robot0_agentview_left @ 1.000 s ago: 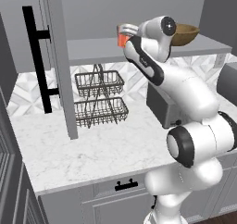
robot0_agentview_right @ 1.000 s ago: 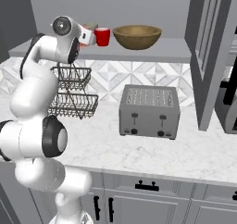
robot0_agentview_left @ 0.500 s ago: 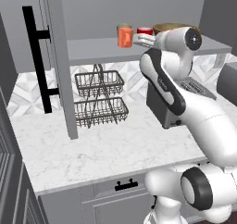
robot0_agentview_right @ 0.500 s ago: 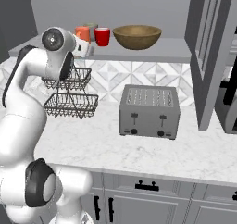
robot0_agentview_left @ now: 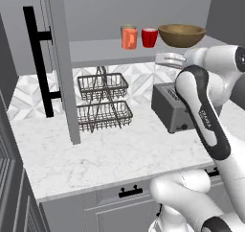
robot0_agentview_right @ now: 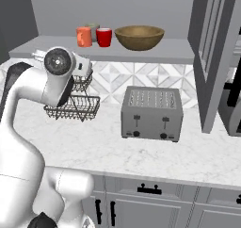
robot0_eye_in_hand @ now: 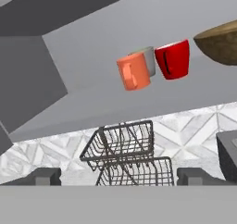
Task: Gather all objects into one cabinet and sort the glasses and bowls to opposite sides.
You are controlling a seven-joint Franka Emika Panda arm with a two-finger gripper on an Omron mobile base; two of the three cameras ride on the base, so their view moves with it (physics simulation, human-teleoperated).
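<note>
Hand view: orange mug beside red cup

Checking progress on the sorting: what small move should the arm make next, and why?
Probably draw the open gripper a little further back from the grey shelf. The orange mug, grey mug and red cup stand together, the wide brown wooden bowl apart beside them, nothing held.

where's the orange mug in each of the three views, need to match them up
Left base view: orange mug at top centre on the cabinet shelf, left of the red cup.
Right base view: upper left, again left of the red cup.
Hand view: upper middle, above the wire rack.
Shared landmark: the wooden bowl, just past the red cup.
</note>
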